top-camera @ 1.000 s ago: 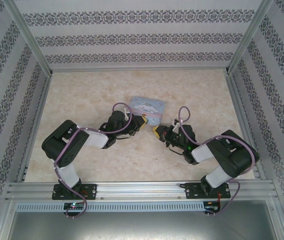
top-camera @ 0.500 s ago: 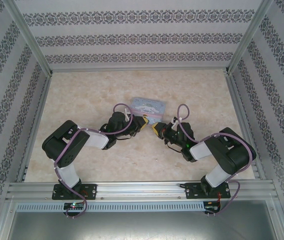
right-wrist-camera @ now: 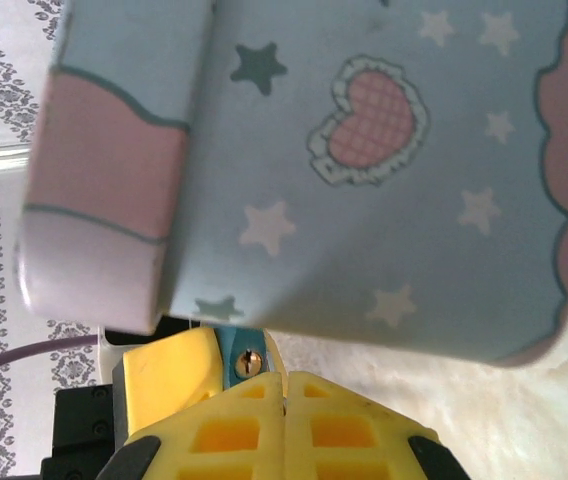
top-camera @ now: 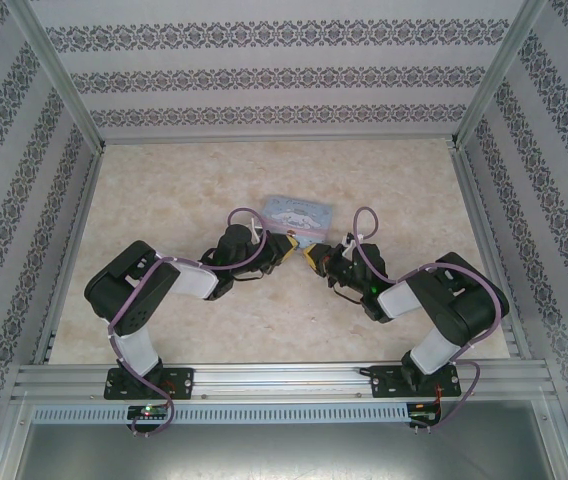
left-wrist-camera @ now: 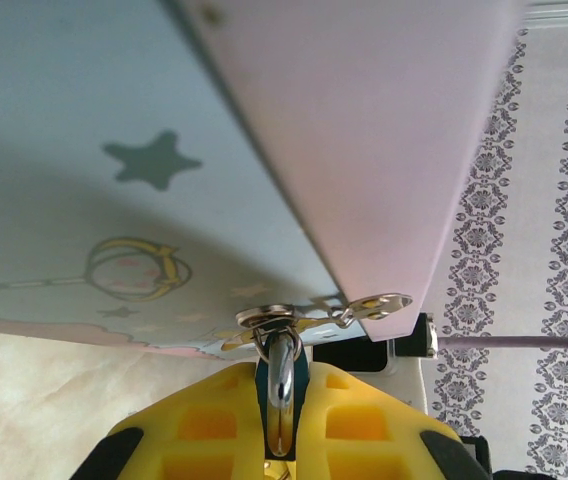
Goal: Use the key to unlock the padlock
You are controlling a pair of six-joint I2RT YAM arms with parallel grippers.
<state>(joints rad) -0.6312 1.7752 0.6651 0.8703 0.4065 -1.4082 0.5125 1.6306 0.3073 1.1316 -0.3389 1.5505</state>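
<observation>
the left gripper (top-camera: 286, 243) is pointing toward the middle of the table (top-camera: 164, 190), and its yellow jaws are clamping on the padlock (left-wrist-camera: 280, 390). the padlock is a small blue body with a silver shackle, and it is hanging from the metal hasp (left-wrist-camera: 309, 312) of the light-blue tin box (top-camera: 300, 214). in the overhead view the padlock is sitting at the tin's 6 o'clock edge, tucked between the two grippers. the right gripper (top-camera: 313, 258) is pointing in from 4 o'clock of the lock, with its tips just beside the left gripper's. its jaws are pressing fully together. in the right wrist view the lock's blue end, with a brassy round fitting (right-wrist-camera: 250, 360), is showing just at 11 o'clock of their tips. whether the key is sitting between those jaws i cannot tell.
</observation>
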